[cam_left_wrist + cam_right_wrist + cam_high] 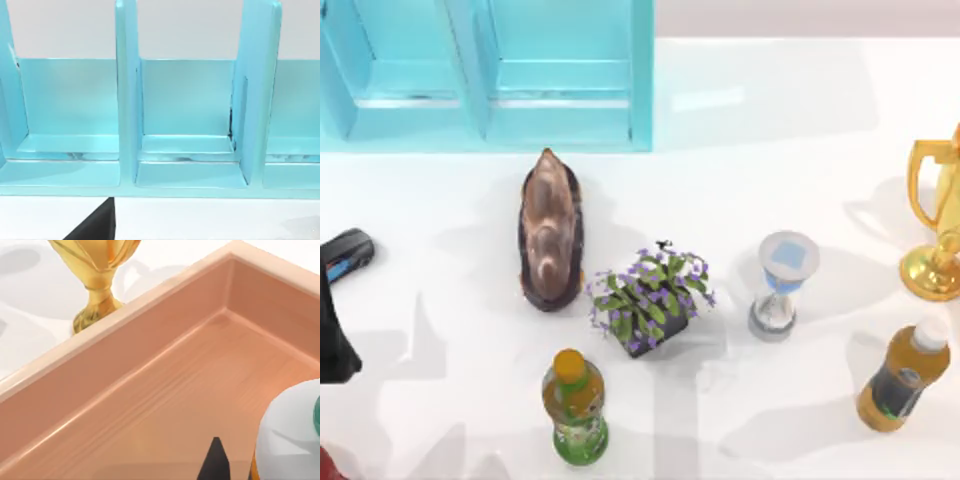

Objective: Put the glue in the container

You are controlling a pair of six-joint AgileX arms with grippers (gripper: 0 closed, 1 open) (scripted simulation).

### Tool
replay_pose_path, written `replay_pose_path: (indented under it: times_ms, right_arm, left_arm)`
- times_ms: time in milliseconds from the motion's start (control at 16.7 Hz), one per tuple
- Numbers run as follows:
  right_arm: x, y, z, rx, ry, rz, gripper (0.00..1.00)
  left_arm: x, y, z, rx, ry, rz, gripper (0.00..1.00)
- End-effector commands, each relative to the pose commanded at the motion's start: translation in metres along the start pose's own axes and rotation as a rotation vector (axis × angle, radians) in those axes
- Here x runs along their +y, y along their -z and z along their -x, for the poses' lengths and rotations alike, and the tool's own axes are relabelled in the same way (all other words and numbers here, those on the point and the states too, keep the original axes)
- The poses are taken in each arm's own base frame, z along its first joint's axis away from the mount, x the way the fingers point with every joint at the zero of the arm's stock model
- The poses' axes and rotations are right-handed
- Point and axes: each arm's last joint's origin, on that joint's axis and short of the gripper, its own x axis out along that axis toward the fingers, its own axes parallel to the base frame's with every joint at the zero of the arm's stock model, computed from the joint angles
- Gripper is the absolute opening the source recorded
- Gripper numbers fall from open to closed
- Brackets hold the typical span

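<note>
The glue [287,432] is sitting low right in your right wrist view, inside the wooden container [150,390], otherwise bare | right gripper: grip state unclear, you can't tell | top view: left arm [335,300] idling at left edge | left wrist view: blue rack [127,100] compartments bare | risk: glue tipping if you're releasing it off-upright.
</note>
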Motion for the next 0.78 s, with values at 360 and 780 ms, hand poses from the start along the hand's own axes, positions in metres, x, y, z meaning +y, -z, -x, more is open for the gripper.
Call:
replay_pose_path:
  times_ms: [360,780]
  right_arm:
    - [-0.001,-0.001,-0.005,0.006,-0.008,0.003,0.00]
    - [0.000,0.009,-0.034,0.007,-0.004,-0.013,0.00]
  left_arm:
    - [0.000,0.000,0.000,0.000,0.000,0.000,1.00]
    - [0.000,0.000,0.000,0.000,0.000,0.000,1.00]
